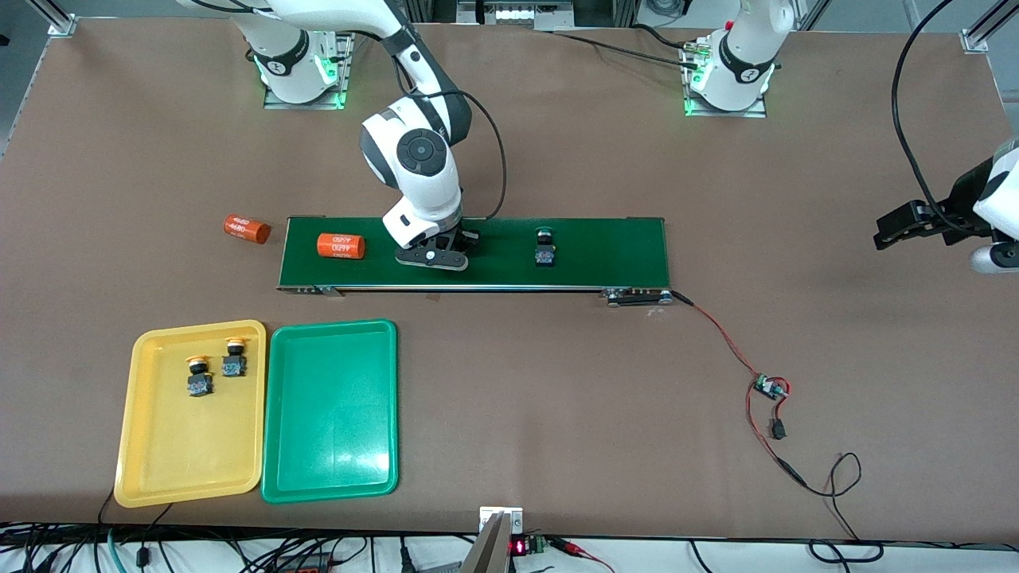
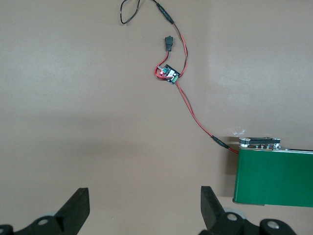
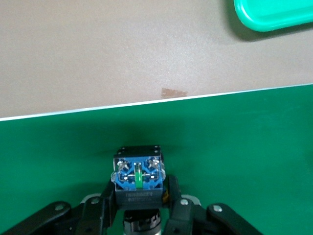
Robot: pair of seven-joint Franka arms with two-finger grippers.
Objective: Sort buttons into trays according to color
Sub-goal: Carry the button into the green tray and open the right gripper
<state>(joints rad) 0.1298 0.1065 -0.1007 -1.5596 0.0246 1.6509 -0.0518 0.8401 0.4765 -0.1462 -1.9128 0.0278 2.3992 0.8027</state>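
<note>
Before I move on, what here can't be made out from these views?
- Cap colour of the button in the right gripper: cut off at the right wrist view's edge; the arm covers it in the front view.
- Left gripper: its finger bases run off the left wrist view's edge.
- Print on the orange cylinders: too small to read.

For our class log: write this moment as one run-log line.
right tool: shut on green button, over belt | left tool: open, waiting | yellow tray: two yellow buttons
</note>
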